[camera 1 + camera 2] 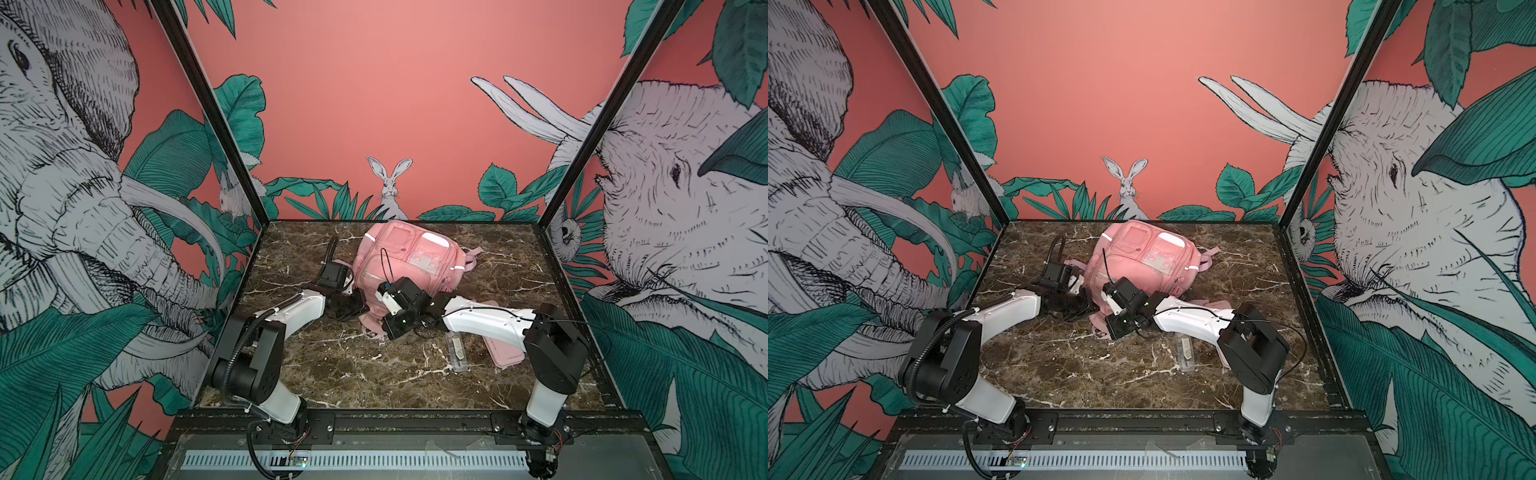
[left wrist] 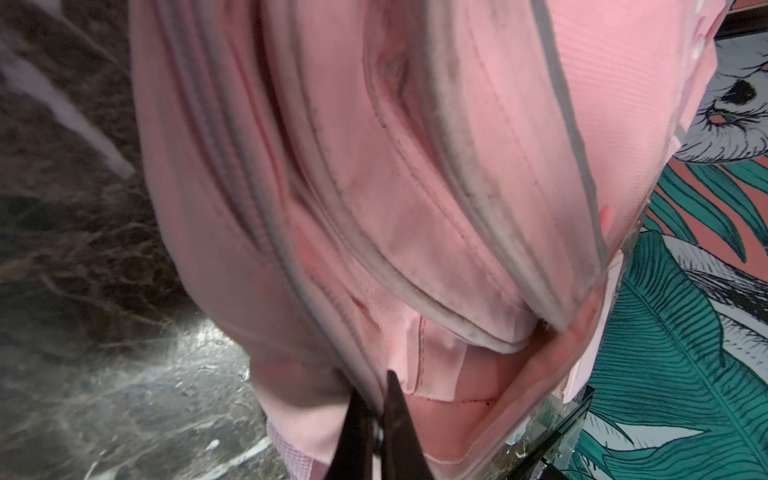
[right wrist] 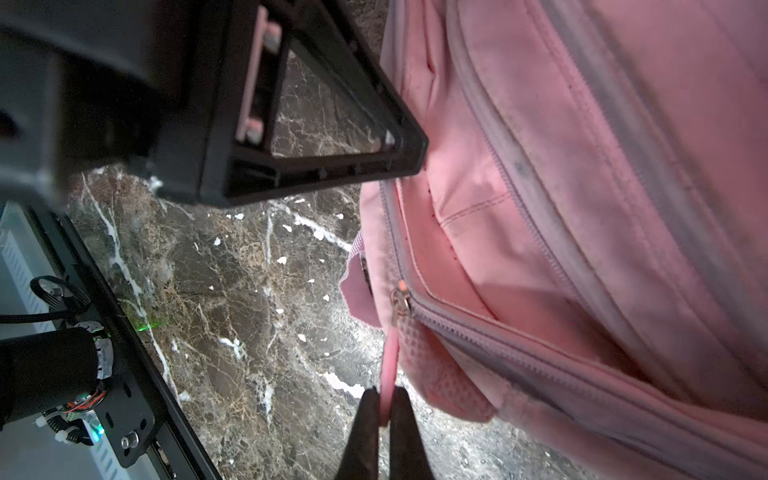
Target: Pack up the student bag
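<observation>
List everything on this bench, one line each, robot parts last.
student bag: one, pink, lying at the back middle of the table
zip pull: one, pink, at the bag's near end
pencil case: one, pink, flat on the table, partly under the right arm
clear case: one, transparent, on the table beside the pencil case
table: one, dark marble pattern, under everything
left gripper: one, black, shut on the bag's edge
right gripper: one, black, shut on the zip pull
</observation>
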Controlling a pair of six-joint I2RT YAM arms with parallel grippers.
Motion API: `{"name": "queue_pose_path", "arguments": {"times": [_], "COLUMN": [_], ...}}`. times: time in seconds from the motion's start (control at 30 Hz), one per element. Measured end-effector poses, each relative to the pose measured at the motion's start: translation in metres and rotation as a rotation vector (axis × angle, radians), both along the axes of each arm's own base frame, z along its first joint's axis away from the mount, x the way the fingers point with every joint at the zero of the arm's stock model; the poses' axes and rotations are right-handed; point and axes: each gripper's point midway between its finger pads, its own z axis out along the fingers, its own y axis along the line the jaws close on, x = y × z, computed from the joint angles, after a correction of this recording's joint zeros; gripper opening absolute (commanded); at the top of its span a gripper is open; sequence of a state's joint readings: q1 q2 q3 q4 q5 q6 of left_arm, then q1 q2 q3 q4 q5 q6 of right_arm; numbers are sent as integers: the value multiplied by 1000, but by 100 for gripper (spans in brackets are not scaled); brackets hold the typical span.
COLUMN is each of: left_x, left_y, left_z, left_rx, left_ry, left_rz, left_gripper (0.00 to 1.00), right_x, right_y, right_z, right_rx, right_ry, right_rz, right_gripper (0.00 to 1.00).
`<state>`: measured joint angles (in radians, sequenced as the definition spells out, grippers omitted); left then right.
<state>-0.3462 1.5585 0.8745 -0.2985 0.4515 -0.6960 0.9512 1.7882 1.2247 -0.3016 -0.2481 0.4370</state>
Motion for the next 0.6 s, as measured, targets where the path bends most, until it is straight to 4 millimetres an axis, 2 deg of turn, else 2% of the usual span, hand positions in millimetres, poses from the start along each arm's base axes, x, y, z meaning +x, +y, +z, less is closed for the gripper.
{"name": "queue_pose_path", "arguments": {"times": [0.2,0.33,0.6], "left_x": [-1,2,6], "left_y": [9,21,36], "left_z": [-1,0,2], "left_rx": [16,19,25], "left_ry": [9,11,3], "left_rz": [-8,13,33], "left_gripper": [0,0,0], "right_x": [-4,-1,2], "right_y": [-18,-39,-82], "right_z": [-3,4,1], "right_rx": [-7,-4,-43], "right_ry": [-7,-25,-26], "right_rz": [-6,-29,-73], "right_gripper": [0,0,0]}}
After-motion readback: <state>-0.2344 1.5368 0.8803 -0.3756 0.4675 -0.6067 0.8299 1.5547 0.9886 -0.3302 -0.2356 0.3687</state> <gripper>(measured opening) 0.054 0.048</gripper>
